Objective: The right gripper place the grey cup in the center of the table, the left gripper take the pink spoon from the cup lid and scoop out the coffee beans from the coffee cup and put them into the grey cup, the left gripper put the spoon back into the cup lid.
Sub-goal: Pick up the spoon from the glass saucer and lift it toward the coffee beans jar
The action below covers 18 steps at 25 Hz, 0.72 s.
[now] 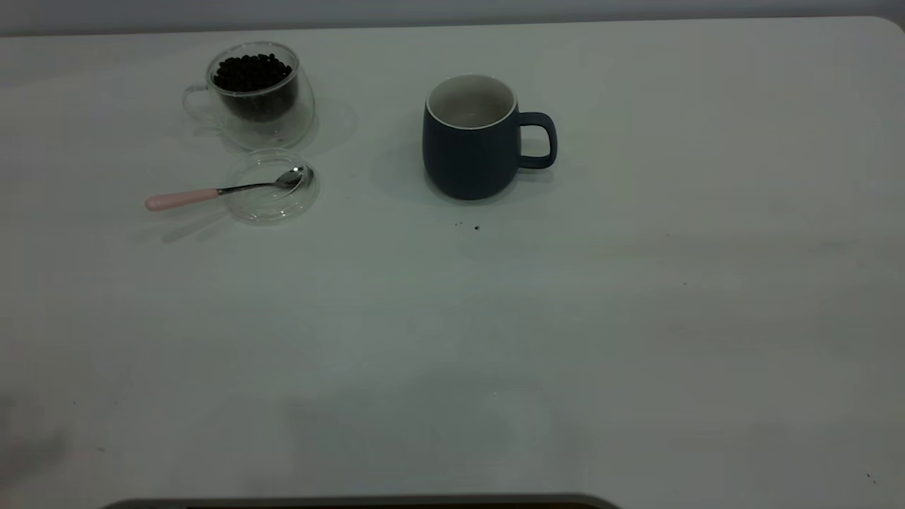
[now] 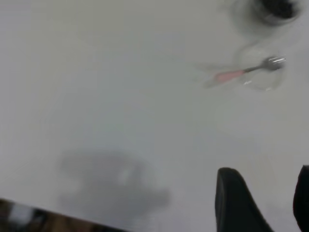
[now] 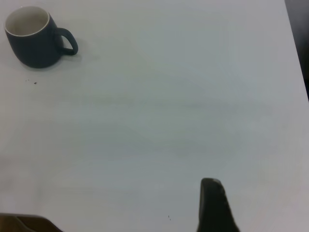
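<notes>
The grey cup stands upright and empty near the middle of the table, handle to the right; it also shows in the right wrist view. The coffee cup with coffee beans stands at the back left. In front of it lies the cup lid with the pink spoon resting bowl-in, handle pointing left. My left gripper is open and empty over bare table, far from the spoon. Of my right gripper one finger shows, bare table beside it, far from the grey cup.
A few dark crumbs lie on the table just in front of the grey cup. The table's rounded corner is at the back right. Neither arm shows in the exterior view.
</notes>
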Tool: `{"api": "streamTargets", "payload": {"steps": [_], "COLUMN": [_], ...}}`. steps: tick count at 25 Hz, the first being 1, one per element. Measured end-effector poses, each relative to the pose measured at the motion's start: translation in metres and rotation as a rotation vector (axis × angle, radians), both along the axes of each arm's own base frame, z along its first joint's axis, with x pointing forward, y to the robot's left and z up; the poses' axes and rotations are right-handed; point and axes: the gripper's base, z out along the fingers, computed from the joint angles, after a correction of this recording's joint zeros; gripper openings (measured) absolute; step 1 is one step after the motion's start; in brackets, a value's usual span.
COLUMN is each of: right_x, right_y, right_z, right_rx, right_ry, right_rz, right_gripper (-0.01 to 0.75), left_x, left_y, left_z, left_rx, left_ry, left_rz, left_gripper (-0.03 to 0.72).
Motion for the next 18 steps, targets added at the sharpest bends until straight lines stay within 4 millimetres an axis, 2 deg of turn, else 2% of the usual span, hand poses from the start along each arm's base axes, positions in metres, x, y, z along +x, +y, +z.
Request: {"api": "streamTargets", "payload": {"steps": [2, 6, 8, 12, 18], "right_x": [0.000, 0.000, 0.000, 0.000, 0.000], "right_y": [0.000, 0.000, 0.000, 0.000, 0.000], "right_z": [0.000, 0.000, 0.000, 0.000, 0.000], "right_rx": [0.000, 0.000, 0.000, 0.000, 0.001], "right_ry": [0.000, 0.000, 0.000, 0.000, 0.000], "right_rz": [0.000, 0.000, 0.000, 0.000, 0.000], "right_gripper": [0.496, 0.496, 0.496, 0.496, 0.482], "left_x": [0.021, 0.056, 0.069, 0.091, 0.119], "left_y": [0.008, 0.036, 0.048, 0.060, 0.081], "left_z": [-0.009, -0.034, -0.055, -0.101, -0.153], "left_rx": [0.017, 0.005, -0.038, -0.194, -0.469], "left_ry": [0.046, 0.133, 0.207, 0.322, 0.322], "left_rz": [0.055, 0.167, 0.179, 0.138, 0.064], "left_gripper": [0.356, 0.356, 0.356, 0.356, 0.356]}}
